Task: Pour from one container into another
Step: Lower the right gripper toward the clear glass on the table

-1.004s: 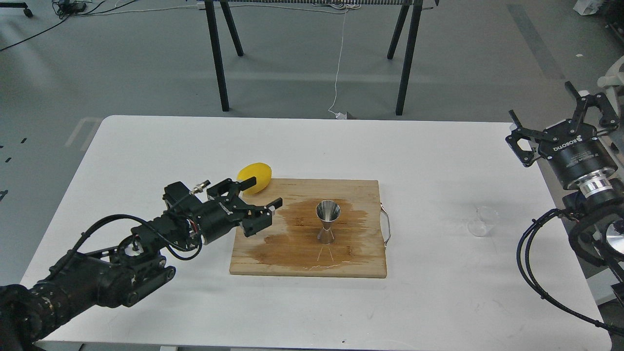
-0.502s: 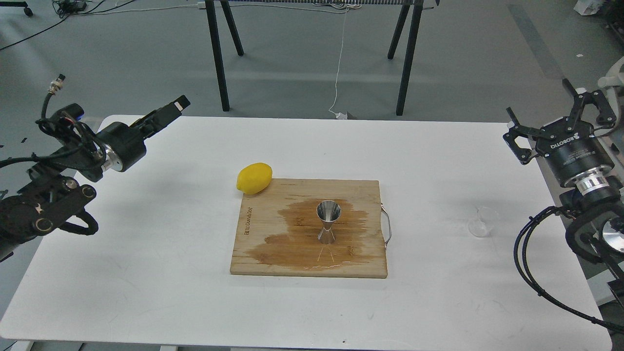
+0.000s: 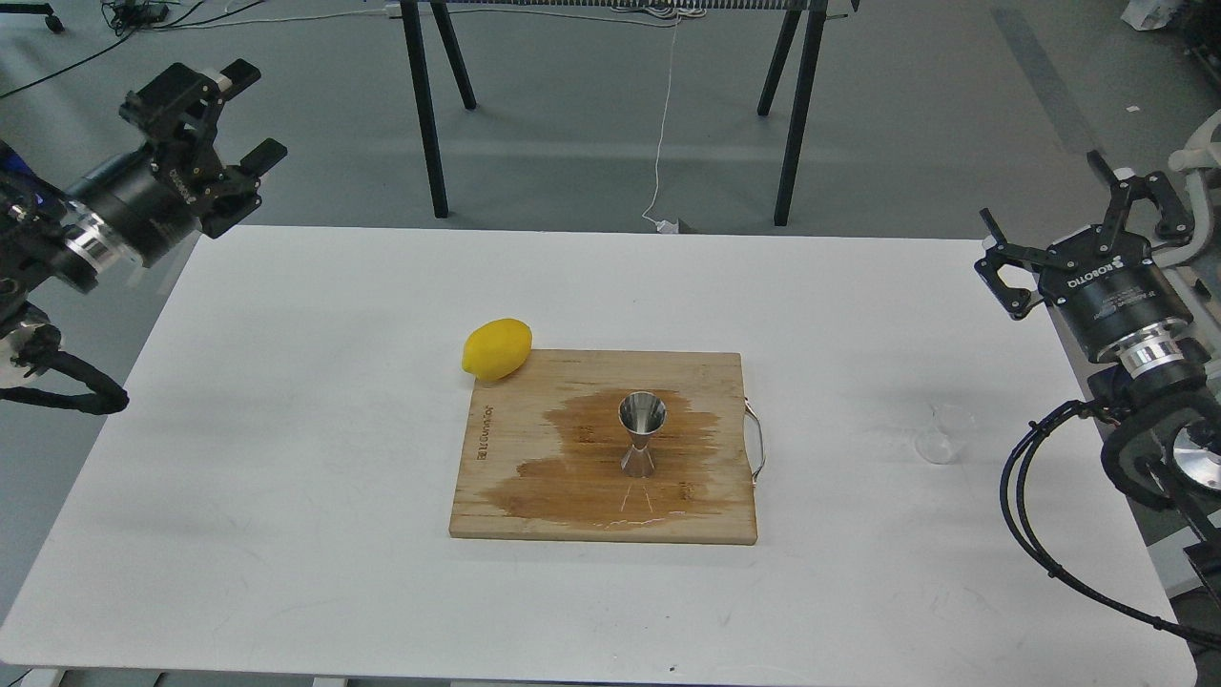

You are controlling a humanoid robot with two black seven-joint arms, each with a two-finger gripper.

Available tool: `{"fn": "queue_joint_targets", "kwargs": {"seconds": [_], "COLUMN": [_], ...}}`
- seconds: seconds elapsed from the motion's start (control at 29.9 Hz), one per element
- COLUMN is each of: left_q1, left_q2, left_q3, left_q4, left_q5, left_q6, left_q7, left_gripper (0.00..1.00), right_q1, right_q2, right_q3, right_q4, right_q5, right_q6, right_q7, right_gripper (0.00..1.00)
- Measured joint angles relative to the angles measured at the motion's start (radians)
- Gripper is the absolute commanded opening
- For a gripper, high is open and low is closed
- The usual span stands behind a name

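Note:
The steel jigger (image 3: 641,436) stands upright in the middle of a wooden cutting board (image 3: 534,506), on a dark wet patch. The clear glass cup (image 3: 942,432) sits on the white table right of the board, faint and nearly see-through. My left gripper (image 3: 229,110) is raised off the table's far left corner, open and holding nothing. Beyond the table's right edge my right gripper (image 3: 1073,212) is held up, open and holding nothing, well behind and right of the glass cup.
A yellow lemon (image 3: 497,349) rests on the board's far left corner. A metal handle (image 3: 757,445) sticks out of the board's right side. Black trestle legs (image 3: 424,105) stand on the floor behind the table.
My left arm has swung from the board's left edge up and back to the far left corner of the table. The right gripper has drifted slightly left. Jigger, cup and lemon stayed put.

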State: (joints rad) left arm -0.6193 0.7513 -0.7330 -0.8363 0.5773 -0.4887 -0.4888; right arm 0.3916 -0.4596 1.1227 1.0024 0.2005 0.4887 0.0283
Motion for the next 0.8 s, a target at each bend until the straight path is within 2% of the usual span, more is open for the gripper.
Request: {"fn": "queue_joint_targets", "kwargs": {"seconds": [0.07,0.13,0.27,0.33,0.5,0.64,0.8], "left_q1": [0.012,0.028,0.054,0.059,0.072,0.079,0.089], "left_q2": [0.001,0.002,-0.007,-0.012,-0.023,-0.034,-0.051], "left_q3": [0.0,0.0,-0.001,-0.001,0.001,0.004,0.006], "left_q4": [0.0,0.001,0.001,0.001,0.0,0.0,0.0], "left_q5": [-0.023,-0.031,-0.034,-0.034,-0.034,-0.034,-0.033], "left_q6": [0.0,0.0,0.0,0.0,0.0,0.0,0.0], "left_q7": [0.0,0.0,0.0,0.0,0.0,0.0,0.0], "left_gripper": [0.97,0.97,0.98,0.98,0.98,0.98,0.99], "right_q1": [0.008,0.013,0.003,-0.023,-0.164,-0.316,-0.516], "right_q2": [0.026,0.038,0.022,0.004,-0.076,-0.141,-0.153], "right_q3": [-0.001,0.006,0.063,0.114,0.19,0.221,0.313], "right_q4": [0.012,0.052,0.148,0.187,0.295,0.398,0.5], "right_q5": [0.043,0.141,0.336,0.416,0.542,0.56,0.562], "right_q6": [0.0,-0.052,-0.276,-0.379,-0.538,-0.583,-0.621], "right_q7": [-0.039,-0.092,-0.166,-0.187,-0.206,-0.207,-0.206], "right_gripper": [0.99,0.99,0.99,0.99,0.99,0.99,0.99]}}
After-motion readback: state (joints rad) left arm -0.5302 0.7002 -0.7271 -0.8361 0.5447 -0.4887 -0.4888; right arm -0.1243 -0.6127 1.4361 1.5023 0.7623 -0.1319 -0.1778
